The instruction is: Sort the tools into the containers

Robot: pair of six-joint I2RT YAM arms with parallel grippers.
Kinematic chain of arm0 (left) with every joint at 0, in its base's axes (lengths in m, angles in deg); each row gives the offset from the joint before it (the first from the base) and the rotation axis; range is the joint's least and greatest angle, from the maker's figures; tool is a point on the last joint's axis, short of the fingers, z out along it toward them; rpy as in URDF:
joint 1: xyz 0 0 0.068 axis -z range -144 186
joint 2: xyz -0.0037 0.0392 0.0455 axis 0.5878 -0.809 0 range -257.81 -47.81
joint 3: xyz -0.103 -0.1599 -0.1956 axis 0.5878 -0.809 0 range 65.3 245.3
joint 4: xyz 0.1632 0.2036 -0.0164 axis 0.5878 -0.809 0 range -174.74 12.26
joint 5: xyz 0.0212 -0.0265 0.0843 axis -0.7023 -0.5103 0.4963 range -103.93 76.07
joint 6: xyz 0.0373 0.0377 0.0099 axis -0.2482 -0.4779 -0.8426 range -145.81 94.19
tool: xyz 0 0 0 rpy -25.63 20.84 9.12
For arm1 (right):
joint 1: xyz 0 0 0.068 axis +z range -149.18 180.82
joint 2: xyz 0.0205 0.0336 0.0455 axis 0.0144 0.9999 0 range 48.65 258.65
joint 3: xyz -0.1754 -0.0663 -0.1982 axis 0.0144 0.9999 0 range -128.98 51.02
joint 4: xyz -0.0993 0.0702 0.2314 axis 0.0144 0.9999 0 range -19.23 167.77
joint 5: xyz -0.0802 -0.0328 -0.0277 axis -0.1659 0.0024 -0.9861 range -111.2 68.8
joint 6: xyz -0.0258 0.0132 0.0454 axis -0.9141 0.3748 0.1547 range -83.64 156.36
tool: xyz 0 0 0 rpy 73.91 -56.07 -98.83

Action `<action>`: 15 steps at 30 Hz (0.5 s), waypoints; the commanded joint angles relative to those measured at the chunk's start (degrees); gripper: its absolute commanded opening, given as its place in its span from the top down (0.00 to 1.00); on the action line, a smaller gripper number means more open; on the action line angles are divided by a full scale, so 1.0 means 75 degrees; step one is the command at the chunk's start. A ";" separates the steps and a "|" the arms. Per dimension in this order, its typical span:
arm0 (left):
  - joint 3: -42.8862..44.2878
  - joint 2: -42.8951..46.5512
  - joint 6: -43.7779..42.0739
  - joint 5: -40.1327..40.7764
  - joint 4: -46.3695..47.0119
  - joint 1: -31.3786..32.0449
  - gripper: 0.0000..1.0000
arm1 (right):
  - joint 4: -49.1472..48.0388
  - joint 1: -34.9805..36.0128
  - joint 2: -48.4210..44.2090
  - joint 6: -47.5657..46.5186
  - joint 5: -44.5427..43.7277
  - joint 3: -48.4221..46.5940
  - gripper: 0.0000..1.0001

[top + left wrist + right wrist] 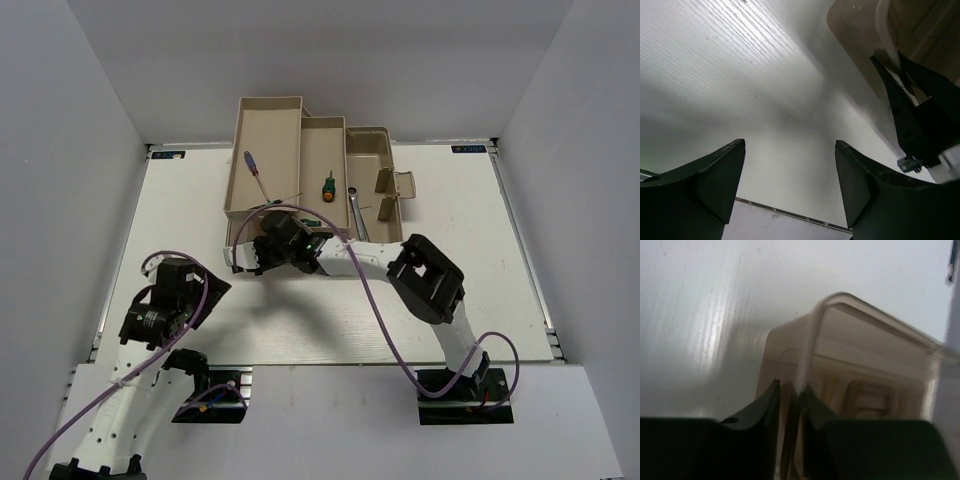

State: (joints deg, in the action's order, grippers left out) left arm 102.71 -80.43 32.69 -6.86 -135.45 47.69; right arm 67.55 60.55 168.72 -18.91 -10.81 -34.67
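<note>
The tan toolbox (372,165) stands at the back middle with two beige trays (268,135) fanned out to its left. A blue-handled screwdriver (252,168) lies in the left tray. A stubby green-handled screwdriver (327,186) lies in the middle tray. A slim silver wrench (357,212) lies in the base compartment. My right gripper (262,250) reaches across to the box's front left. In the right wrist view the right gripper (790,387) is shut on the rim of a tan container. My left gripper (790,145) is open and empty over the bare table.
The left arm (165,300) is folded at the near left. The right arm (430,280) stretches across the table's middle with its purple cable looping over it. In the left wrist view the tan container's corner (855,30) and the right gripper's fingers (920,115) are at the upper right.
</note>
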 commanded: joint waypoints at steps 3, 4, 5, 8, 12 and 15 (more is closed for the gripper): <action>-0.0686 -0.0091 0.0660 -0.0836 0.0930 -0.0046 0.20 | 0.0406 -0.0088 -0.0584 -0.0014 -0.0202 -0.0025 1.00; -0.0861 -0.0092 0.0765 -0.1220 0.1154 -0.0046 0.23 | 0.0395 -0.0065 -0.0715 0.0090 -0.0191 0.0231 1.00; -0.1257 -0.0185 0.1010 -0.1433 0.1423 -0.0046 0.23 | 0.0337 -0.0053 -0.0995 0.0196 -0.0202 0.0304 1.00; -0.2112 -0.0268 0.1595 -0.2251 0.2711 -0.0046 0.26 | 0.0336 -0.0100 -0.1651 0.0535 -0.0202 0.0223 1.00; -0.2831 -0.0829 0.2124 -0.2910 0.4154 -0.0046 0.29 | 0.0816 -0.0311 -0.2298 0.1086 -0.0062 -0.0234 1.00; -0.3100 -0.1286 0.2336 -0.3215 0.4951 -0.0046 0.32 | 0.1121 -0.0416 -0.2615 0.1485 0.0043 -0.0551 1.00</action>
State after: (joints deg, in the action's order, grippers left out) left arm 80.46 -88.62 46.31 -25.61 -109.40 47.66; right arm 81.97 58.58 158.60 -6.91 -7.86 -31.80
